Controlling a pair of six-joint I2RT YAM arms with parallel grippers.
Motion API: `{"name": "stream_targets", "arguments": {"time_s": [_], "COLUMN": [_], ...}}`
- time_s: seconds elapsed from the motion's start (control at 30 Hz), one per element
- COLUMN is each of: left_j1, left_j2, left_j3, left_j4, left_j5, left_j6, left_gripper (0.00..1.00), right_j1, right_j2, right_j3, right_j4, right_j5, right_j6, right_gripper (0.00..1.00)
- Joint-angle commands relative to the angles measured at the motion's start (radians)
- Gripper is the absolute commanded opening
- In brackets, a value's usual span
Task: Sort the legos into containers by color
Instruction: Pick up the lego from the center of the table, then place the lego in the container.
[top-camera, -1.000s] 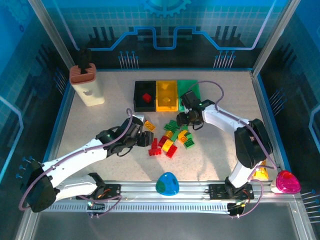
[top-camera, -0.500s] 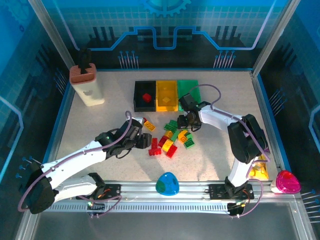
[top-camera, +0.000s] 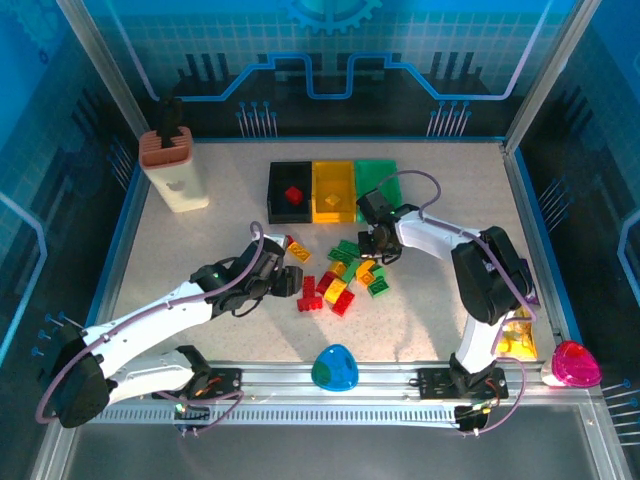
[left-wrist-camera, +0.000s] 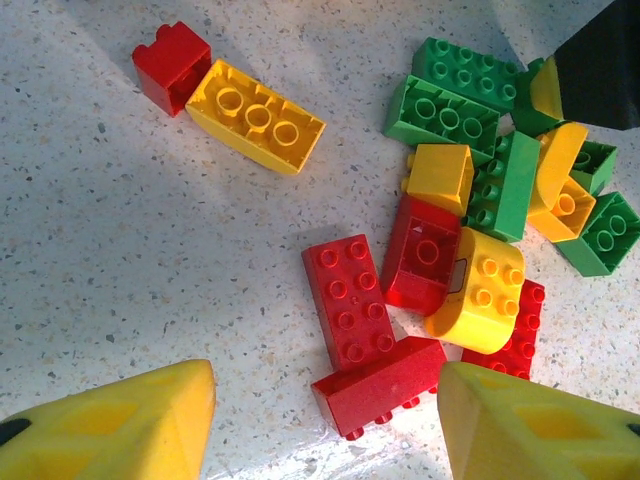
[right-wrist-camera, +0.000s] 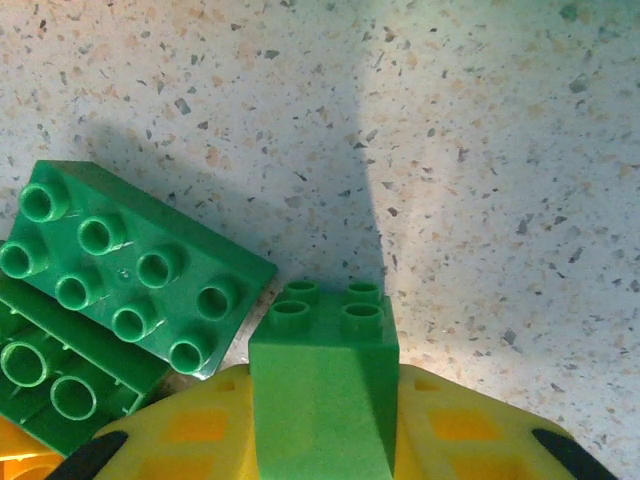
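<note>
Overhead, speckled tabletop (top-camera: 200, 240), blue-walled enclosure (top-camera: 330, 50); right hand (right-wrist-camera: 322, 430) grips green lego (right-wrist-camera: 322, 350)

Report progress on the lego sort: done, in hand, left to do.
Done: one red brick sits in the black bin. In hand: the right gripper is shut on a green brick; the left gripper hangs open over the pile. Left: roughly a dozen mixed bricks on the table.

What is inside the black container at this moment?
One red lego lies in the black container. Its floor otherwise looks bare; the near wall may hide a thin strip.
</note>
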Motion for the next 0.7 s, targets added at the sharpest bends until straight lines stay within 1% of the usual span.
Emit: {"name": "stream_targets", "arguments": {"time_s": [0.0,0.13,0.3,0.53,0.67], "left_j1": [-0.005,-0.005,-0.005,-0.005,-0.006], "left_j2": [-0.013,-0.017,-0.024,-0.046,-0.075], "left_j3": [-0.005,-0.004,-0.02,-0.033,-0.049], "left_j4": [0.005,0.002,0.013,-0.002,-0.009], "left_j5": [-0.026,-0.028,-0.023,-0.022,-0.024], "left_j6": [-0.017,-0.013,-0.013,-0.021,-0.034], "left_gripper": [0.61,0.61,0.61,0.61,0.61], "right_j1": [0.006,-0.01,-0.059,-0.16,-0.189], "right_j2": [-0.067,-0.11,-0.108,0.005,0.106], "right_j3": [0.015,0.072,0.198,0.456,0.607], "right_j4": [-0.043,-0.078,-0.129,-0.199,-0.238], "right_j5": [0.03,0.054,0.069,0.037,0.028], "right_j6": [0.0,-0.027,-0.081,-0.146,-0.174], "right_gripper": [0.28,0.28,0.28,0.28,0.28]}}
